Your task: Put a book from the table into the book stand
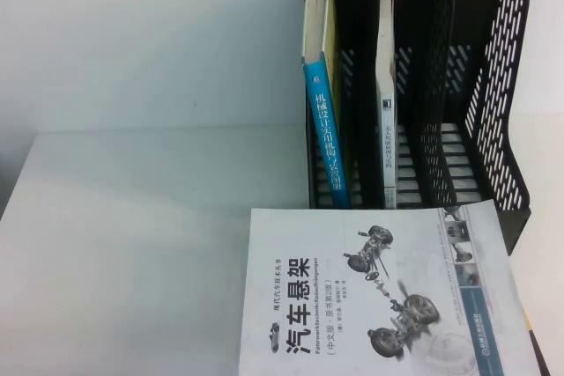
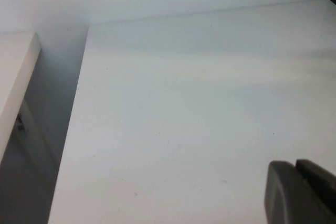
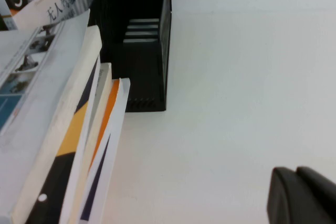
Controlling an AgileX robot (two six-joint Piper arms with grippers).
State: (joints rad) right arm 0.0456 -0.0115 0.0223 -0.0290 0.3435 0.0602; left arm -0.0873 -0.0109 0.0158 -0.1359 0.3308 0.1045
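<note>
The book (image 1: 379, 297), white cover with black title and a car chassis drawing, lies flat in front of the black book stand (image 1: 502, 85). In the right wrist view it (image 3: 37, 77) tops a stack of other books (image 3: 79, 150). The stand's left slot holds a blue-spined book (image 1: 326, 129), the middle slot a white-spined book (image 1: 386, 103), and the right slot is empty. Neither gripper shows in the high view. My left gripper (image 2: 295, 165) is shut and empty over the bare table (image 2: 184, 103). My right gripper (image 3: 295, 171) is shut and empty over the table to the right of the stack.
The white table (image 1: 132, 235) stretches to the left of the stand and book. In the left wrist view the table's left edge (image 2: 79, 108) borders a gap beside another white surface (image 2: 16, 72). A white wall stands behind the stand.
</note>
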